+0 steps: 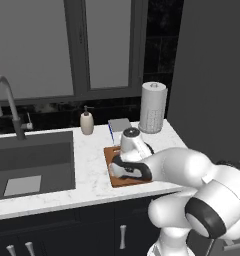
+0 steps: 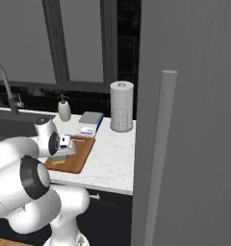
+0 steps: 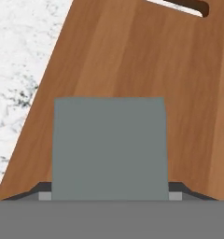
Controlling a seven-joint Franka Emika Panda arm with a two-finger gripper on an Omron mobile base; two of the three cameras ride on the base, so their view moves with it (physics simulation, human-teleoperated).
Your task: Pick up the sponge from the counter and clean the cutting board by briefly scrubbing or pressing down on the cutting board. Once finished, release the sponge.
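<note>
Gripper (image 3: pixel 111 195): I read the jaws as closed on the sponge (image 3: pixel 109 147), one dark tip at each side of its near edge in the hand view. The hand hangs low over the board, pointing down, so the sponge faces the wood.

Sponge: grey-blue top toward the hand camera; a sliver of yellow underside shows in the right base view (image 2: pixel 58 162). It sits over the middle of the cutting board (image 3: pixel 132 60). I judge it is pressed on or just above the wood; I cannot tell which.

Cutting board: brown wood, flat on the counter (image 1: pixel 92 170), slot handle (image 3: pixel 188 5) at the far short end. It lies just right of the sink (image 1: pixel 37 155), an easy reach.

Counter: white marble; the board's left long edge runs just beside bare stone in the hand view.

Further out, along the back wall: soap dispenser (image 1: pixel 86 122), grey-topped box (image 1: pixel 119 126), paper towel roll (image 1: pixel 153 107), faucet (image 1: pixel 7 102).

Status: I judge the scrub is in hand; the release is not yet done.
</note>
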